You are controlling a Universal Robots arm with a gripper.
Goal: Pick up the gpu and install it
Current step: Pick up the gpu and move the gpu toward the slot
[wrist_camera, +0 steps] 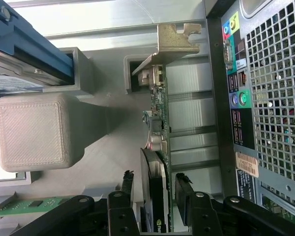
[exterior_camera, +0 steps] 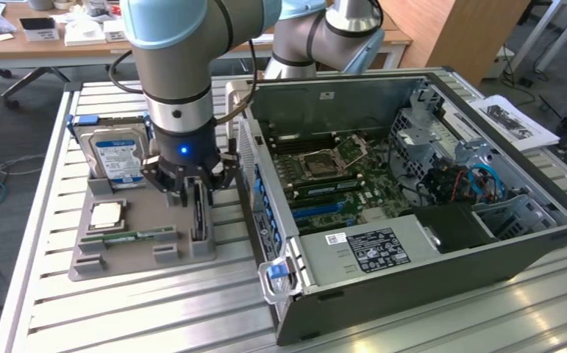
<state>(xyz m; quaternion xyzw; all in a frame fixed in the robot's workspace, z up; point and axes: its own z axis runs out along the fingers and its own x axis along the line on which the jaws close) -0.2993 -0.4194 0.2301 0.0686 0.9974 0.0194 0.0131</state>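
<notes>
- Exterior view is showing the arm's hand (exterior_camera: 197,193) hanging low over the grey holder tray (exterior_camera: 145,212) toward the exterior view's left. The tray is sitting on the slatted worktop (exterior_camera: 116,316), with the open pc case (exterior_camera: 411,309) just beside it on the exterior view's right.
- The gpu (exterior_camera: 200,217) is standing on its long edge in a tray slot on the side nearest the case. The hard drive (exterior_camera: 116,156), cpu (exterior_camera: 107,215) and memory stick (exterior_camera: 126,237) are sitting further to the exterior view's left.
- Wrist view is looking straight down along the gpu (wrist_camera: 157,147), with its metal bracket (wrist_camera: 174,39) at the far end. The fingers (wrist_camera: 184,196) are straddling the card, one on each side.
- The hand is looking released to me: slivers of gap are showing on both sides, so nothing is being gripped yet.
- Handling guess: it's looking light and stiff but fragile. I'm thinking squeeze the flat faces near the middle, steering clear of the small components and the connector edge, and keeping it upright so nothing's twisting.
</notes>
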